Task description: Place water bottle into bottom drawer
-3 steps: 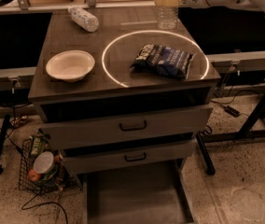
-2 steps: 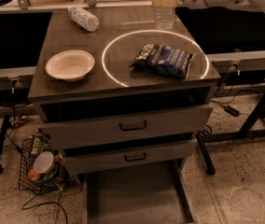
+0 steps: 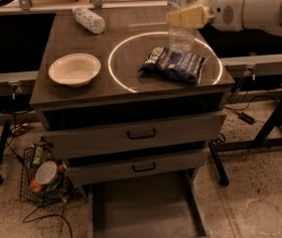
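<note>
Holding 1 water bottle (image 3: 181, 37), gripper (image 3: 176, 18) over tbl (image 3: 76, 97)

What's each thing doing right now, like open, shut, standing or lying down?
Robot's claw: over the table's far side, shut on the bottle.
Clear plastic water bottle: upright, gripped.
Grey bottom drawer: pulled open.
White round bowl: upright.
Dotted-wrap bottle: lying on its side.
Dark blue snack bag: lying flat.
</note>
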You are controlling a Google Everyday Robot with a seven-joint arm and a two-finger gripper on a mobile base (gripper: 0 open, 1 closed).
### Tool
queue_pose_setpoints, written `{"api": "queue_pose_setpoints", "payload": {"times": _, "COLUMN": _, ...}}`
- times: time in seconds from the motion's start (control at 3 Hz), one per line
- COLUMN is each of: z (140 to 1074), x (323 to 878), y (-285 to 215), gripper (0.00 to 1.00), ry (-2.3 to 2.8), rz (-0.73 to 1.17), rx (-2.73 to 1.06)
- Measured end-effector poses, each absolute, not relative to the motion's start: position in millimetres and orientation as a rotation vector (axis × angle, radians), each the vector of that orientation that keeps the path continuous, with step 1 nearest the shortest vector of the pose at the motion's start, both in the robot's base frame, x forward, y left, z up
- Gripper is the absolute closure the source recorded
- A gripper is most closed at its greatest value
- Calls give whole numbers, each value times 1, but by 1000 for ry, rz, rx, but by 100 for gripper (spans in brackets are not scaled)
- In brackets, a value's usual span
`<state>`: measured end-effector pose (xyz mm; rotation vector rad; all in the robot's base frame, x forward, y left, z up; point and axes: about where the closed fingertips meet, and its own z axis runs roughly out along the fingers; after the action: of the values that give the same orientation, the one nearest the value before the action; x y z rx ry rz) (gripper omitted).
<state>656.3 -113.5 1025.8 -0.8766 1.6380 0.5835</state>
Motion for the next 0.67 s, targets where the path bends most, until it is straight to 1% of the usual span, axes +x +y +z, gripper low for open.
{"api": "queue_pose_setpoints", "payload": {"times": 0.33, "z": 1027, "x": 577, "y": -161, "gripper": 100, "ry": 1628, "rz": 608, "rx": -870}}
{"api": "queue_pose_setpoints", "payload": {"times": 0.67, "z": 1033, "x": 526, "y": -220, "gripper": 100, "ry": 1669, "rz": 593, "rx": -849}}
